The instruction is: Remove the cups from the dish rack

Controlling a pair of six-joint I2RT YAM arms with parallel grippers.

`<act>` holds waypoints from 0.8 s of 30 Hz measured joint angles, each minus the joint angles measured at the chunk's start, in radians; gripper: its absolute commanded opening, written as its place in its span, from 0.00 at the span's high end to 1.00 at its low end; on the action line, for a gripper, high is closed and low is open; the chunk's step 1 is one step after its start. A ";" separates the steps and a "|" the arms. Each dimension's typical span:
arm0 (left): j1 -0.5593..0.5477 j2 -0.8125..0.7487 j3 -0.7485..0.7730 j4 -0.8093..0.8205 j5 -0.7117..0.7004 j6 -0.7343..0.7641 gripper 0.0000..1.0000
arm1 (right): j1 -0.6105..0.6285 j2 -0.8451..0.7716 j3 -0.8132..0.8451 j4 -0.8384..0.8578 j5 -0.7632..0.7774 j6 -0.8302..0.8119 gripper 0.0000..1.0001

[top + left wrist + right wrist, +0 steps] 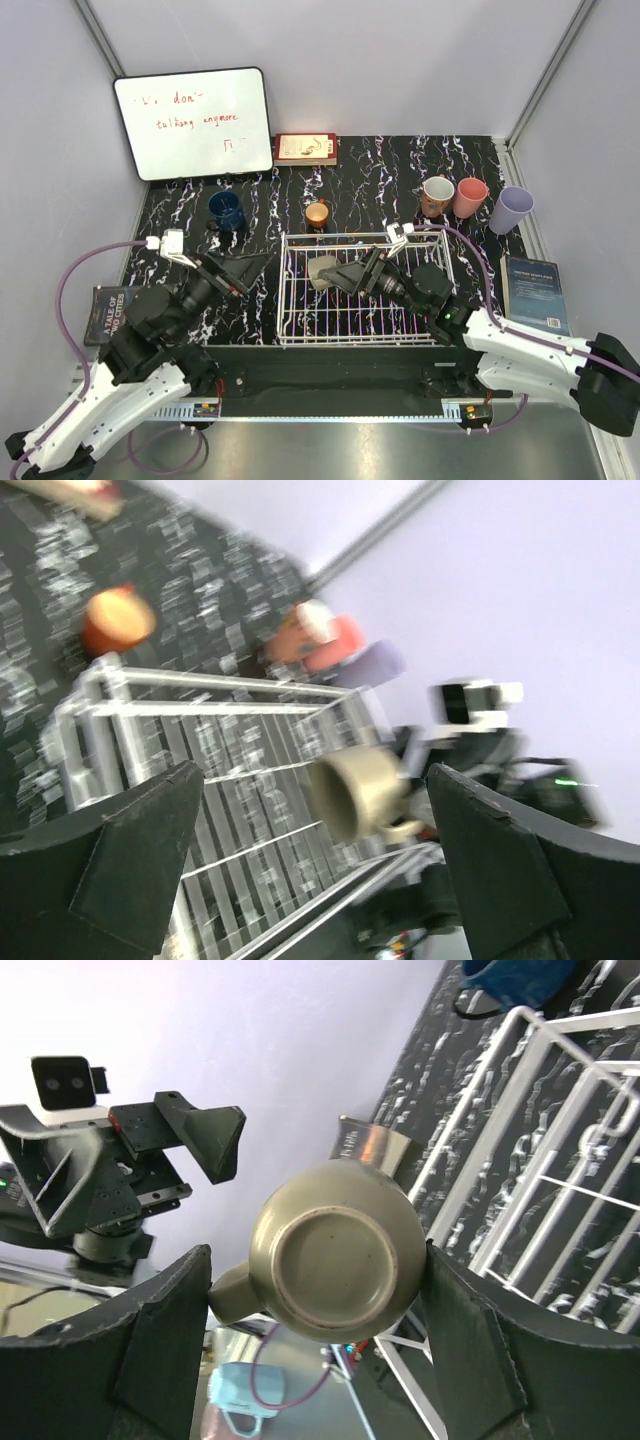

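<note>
My right gripper [345, 275] [318, 1260] is shut on the beige mug [322, 272] [335, 1260], held on its side above the white dish rack [290, 300] [540, 1180]. Its base faces the right wrist camera and its mouth points left. My left gripper [255, 265] [312, 810] stands open just left of the rack, facing the beige mug [355, 792], with nothing between its fingers. On the table behind the rack stand the dark blue mug [227, 210], orange cup [317, 213], brown mug [437, 195], salmon-pink cup [469, 196] and lavender tumbler [511, 209].
A whiteboard [193, 122] leans at the back left beside a red book [306, 149]. One book [108, 312] lies at the left table edge and another [534, 290] at the right. Grey walls enclose three sides.
</note>
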 measured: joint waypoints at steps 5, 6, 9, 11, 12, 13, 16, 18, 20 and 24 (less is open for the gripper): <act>0.000 -0.034 -0.117 0.186 0.111 -0.045 0.05 | 0.000 0.076 0.000 0.112 -0.034 0.054 1.00; 0.000 -0.034 -0.140 0.208 0.130 -0.054 0.05 | 0.000 0.087 0.000 0.130 -0.042 0.064 1.00; 0.000 -0.024 -0.200 0.270 0.197 -0.085 0.06 | 0.000 0.101 0.000 0.175 -0.054 0.081 1.00; 0.000 -0.015 -0.214 0.305 0.232 -0.103 0.07 | 0.000 0.105 0.000 0.203 -0.060 0.089 1.00; 0.000 -0.012 -0.216 0.322 0.247 -0.109 0.07 | 0.000 0.107 0.000 0.210 -0.062 0.090 1.00; 0.000 -0.011 -0.217 0.341 0.261 -0.117 0.07 | 0.000 0.110 0.002 0.217 -0.066 0.092 1.00; 0.000 -0.010 -0.224 0.407 0.292 -0.135 0.08 | 0.000 0.129 0.010 0.240 -0.074 0.097 1.00; 0.000 -0.004 -0.230 0.449 0.311 -0.148 0.09 | 0.000 0.143 0.015 0.254 -0.077 0.102 1.00; 0.000 0.009 -0.234 0.481 0.326 -0.160 0.10 | 0.000 0.159 0.021 0.267 -0.079 0.107 1.00; 0.000 0.047 -0.245 0.534 0.350 -0.178 0.10 | 0.000 0.188 0.035 0.286 -0.092 0.114 1.00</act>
